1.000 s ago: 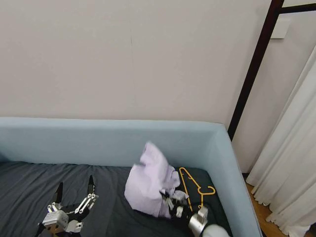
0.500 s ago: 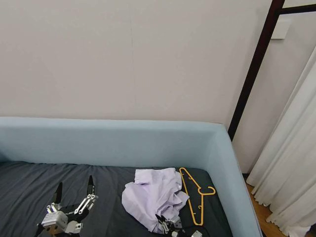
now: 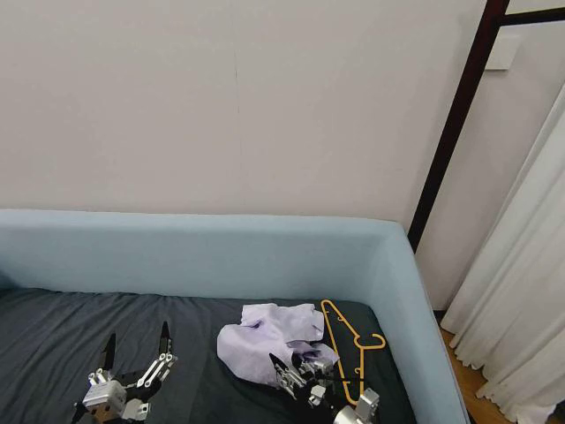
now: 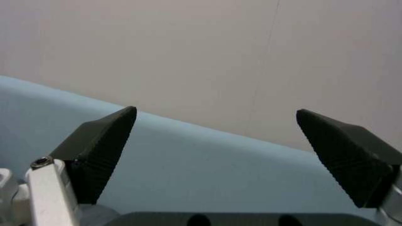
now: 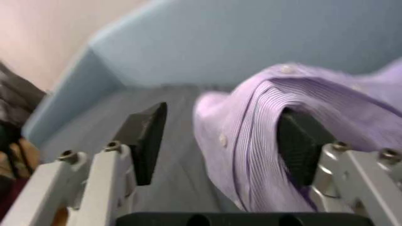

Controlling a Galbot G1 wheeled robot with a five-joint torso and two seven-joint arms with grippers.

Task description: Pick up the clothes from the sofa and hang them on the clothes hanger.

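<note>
While the crumpled lilac striped shirt (image 3: 265, 340) lies on the dark grey sofa seat (image 3: 53, 327), just beside a yellow plastic hanger (image 3: 351, 343), the right tool (image 3: 296, 371) sits at its near edge, jaws spread wide, a cloth fold against one pad (image 5: 300, 148). Well apart, the left tool (image 3: 136, 337) hovers open over the seat.

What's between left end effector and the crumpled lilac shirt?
Bare dark grey seat cushion, per the head view. The open left end effector is apart from the crumpled lilac striped shirt; the right end effector is at its near edge.
</note>
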